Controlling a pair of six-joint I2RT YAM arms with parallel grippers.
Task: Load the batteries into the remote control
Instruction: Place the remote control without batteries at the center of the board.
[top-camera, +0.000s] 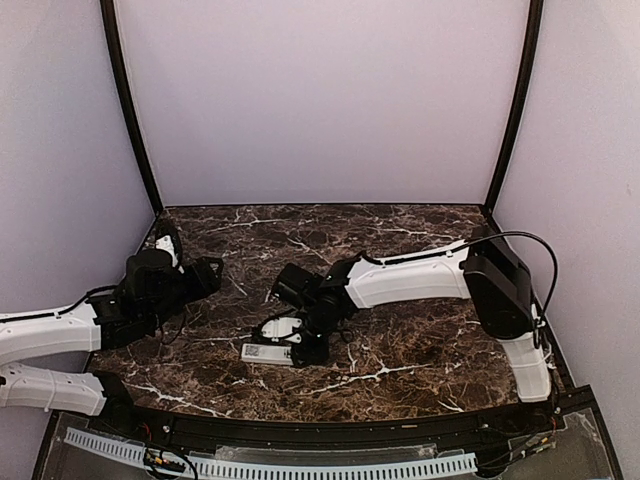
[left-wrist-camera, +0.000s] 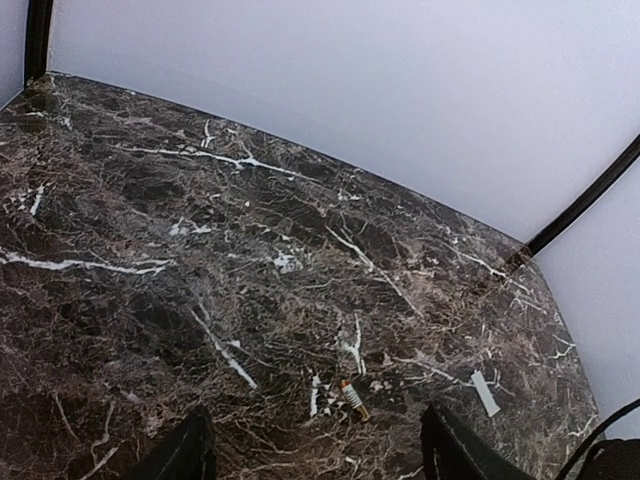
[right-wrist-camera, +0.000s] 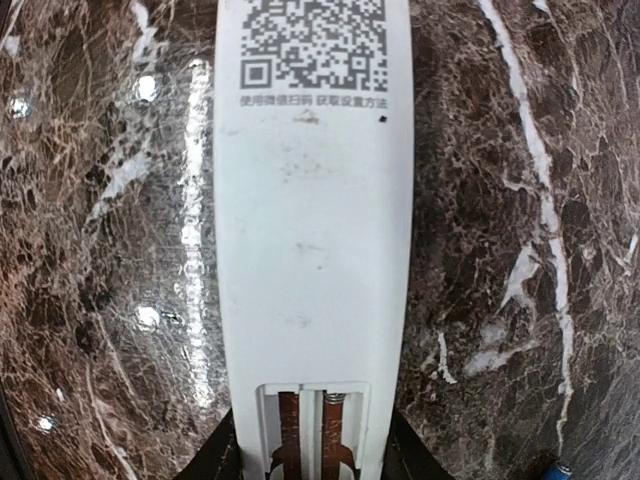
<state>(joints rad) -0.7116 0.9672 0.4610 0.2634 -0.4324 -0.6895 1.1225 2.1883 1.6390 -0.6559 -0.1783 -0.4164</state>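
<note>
Right, my left claw (left-wrist-camera: 318, 447) hangs apart and empty over a battery (left-wrist-camera: 352, 397) on the tabletop (left-wrist-camera: 150, 200); I'd straddle its thin width squarely before closing. My right claw (right-wrist-camera: 312, 452) clamps the remote control (right-wrist-camera: 310, 250), compartment up, near the front edge.

we see a table (top-camera: 420, 360) of dark brown marble with white veins. the remote control (right-wrist-camera: 310, 250) is white, with a black qr code, grey characters and coppery strips in its open bay. the tan battery (left-wrist-camera: 352, 397) has a reddish band; the blue battery (right-wrist-camera: 553, 468) shows only a tip. the cover plate (left-wrist-camera: 484, 392) is white, the walls (top-camera: 320, 100) pale lilac, the poles (top-camera: 128, 110) black.
</note>
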